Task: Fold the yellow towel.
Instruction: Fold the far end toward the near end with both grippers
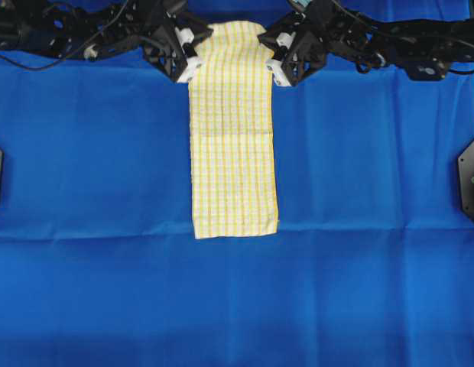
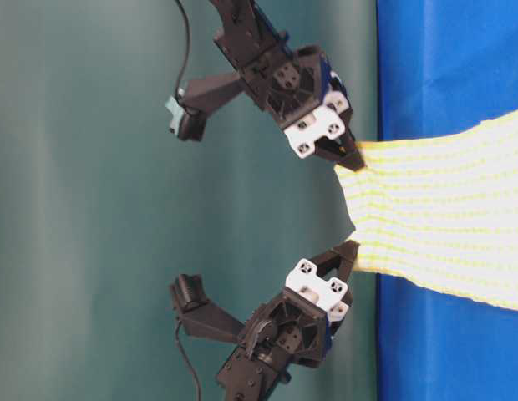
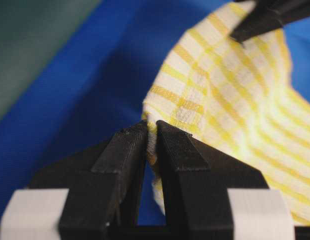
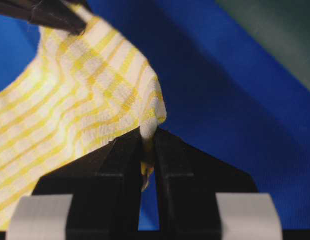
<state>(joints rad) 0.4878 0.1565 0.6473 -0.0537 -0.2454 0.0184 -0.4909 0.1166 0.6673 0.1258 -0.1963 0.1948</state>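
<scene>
The towel point(image 1: 233, 130) lies as a long narrow strip down the middle of the desk point(image 1: 92, 153), on the blue cloth that covers it. Its near end rests flat; its far end is lifted off the surface. The left gripper point(image 1: 193, 67) pinches one far corner and the right gripper point(image 1: 277, 70) the other, each with its fingers point(image 3: 126, 150) closed tight on a fold of the checked weave, as both wrist views show plainly. In the table-level view the raised edge sags slightly between the two grips.

The strip is already narrow, so it looks as though a lengthwise fold may be done, though the layers cannot be counted from here. What seems left is carrying the held end over to the near end and laying it down, then letting go.

No brand, label or readable writing shows on the towel, the cloth or the arms.
</scene>
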